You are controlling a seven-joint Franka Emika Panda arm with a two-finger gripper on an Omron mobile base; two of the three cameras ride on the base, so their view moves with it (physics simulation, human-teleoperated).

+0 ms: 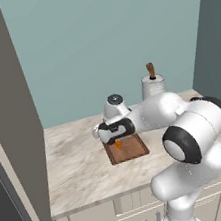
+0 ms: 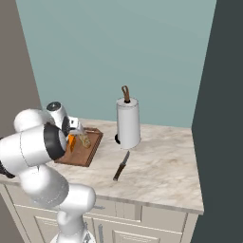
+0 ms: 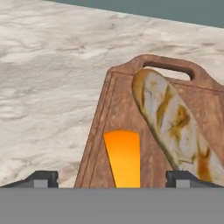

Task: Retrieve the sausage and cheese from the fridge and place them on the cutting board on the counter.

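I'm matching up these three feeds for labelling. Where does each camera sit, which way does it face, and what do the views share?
Left base view: behind the arm's left, looking forward and down at the counter; white arm rises lower right.
Right base view: behind its right, same counter; arm rises lower left.
Hand view: on the hand, looking along the open gripper; dark fingertips at the bottom.
Shared: cutting board with the cheese.
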